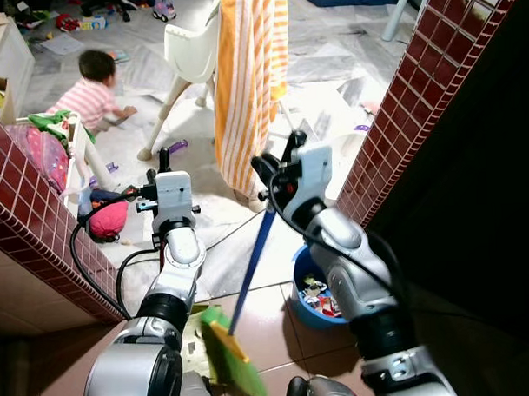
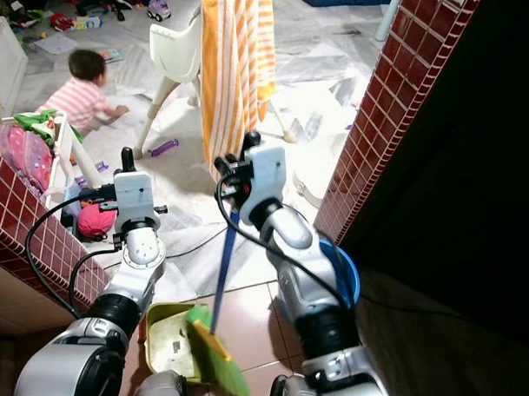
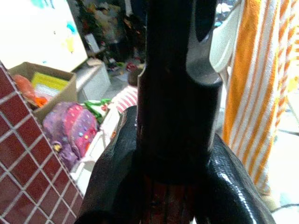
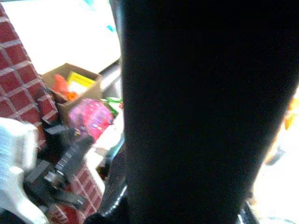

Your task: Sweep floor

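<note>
— What do the right gripper's fingers have?
— They are closed around the blue handle of the broom, high up on it. The handle slants down to the green bristles, which rest on the reddish floor tiles at the near edge of the floor.

— And the left gripper?
— Its fingers are clamped on a dark upright handle. That arm reaches down beside a yellow-green dustpan, just left of the bristles.

— What lies around them?
— A blue bucket with scraps sits right of the broom, against the red-tiled wall. An orange striped towel hangs ahead, a white high chair behind it. A child crawls at the far left of the marble floor, near a pink bag.
</note>
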`<state>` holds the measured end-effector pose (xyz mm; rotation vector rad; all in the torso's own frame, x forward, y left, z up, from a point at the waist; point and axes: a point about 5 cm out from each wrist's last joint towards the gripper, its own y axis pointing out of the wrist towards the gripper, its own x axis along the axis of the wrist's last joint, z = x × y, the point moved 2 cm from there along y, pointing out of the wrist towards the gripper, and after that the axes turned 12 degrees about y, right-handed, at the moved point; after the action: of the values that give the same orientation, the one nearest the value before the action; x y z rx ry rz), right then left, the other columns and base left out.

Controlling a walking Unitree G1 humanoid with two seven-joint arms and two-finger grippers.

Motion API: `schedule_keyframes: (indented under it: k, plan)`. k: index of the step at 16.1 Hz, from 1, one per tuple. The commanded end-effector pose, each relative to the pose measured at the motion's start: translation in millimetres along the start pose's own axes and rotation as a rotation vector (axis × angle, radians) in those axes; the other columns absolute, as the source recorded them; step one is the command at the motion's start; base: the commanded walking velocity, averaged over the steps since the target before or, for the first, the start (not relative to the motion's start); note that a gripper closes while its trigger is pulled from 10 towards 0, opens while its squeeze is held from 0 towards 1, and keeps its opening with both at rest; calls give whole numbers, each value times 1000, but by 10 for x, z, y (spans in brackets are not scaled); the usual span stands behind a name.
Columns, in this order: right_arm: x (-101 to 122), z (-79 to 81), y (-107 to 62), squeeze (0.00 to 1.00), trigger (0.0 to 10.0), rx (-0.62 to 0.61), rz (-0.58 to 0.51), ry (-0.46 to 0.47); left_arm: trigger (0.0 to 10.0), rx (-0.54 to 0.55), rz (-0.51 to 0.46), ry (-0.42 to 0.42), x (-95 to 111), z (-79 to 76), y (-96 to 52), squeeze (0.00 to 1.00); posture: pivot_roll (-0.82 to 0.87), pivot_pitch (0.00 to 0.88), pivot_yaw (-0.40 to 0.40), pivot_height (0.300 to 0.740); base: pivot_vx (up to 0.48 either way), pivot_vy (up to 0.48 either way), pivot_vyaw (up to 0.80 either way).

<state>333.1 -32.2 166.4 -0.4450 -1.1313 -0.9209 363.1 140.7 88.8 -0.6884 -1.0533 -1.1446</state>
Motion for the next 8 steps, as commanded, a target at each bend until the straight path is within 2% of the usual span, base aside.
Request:
schedule_keyframes:
  k: [1,3,5,8]
  plan:
    - [212,147,55,0,10000,83,-65,3,10000,-67,36,-55,-7,-142,-44,0,-89,69,-67,740,0,0,0]
    - [327,143,73,0,10000,116,-81,-24,10000,-140,44,-106,13,-251,-78,0,-94,65,-66,740,0,0,0]
    - [436,76,73,0,10000,128,-91,-103,10000,-263,72,-182,18,-432,-155,0,-97,61,-65,740,0,0,0]
    - [598,-58,69,0,10000,93,-130,-207,10000,-356,101,-192,-30,-544,-226,0,-95,56,-62,740,0,0,0]
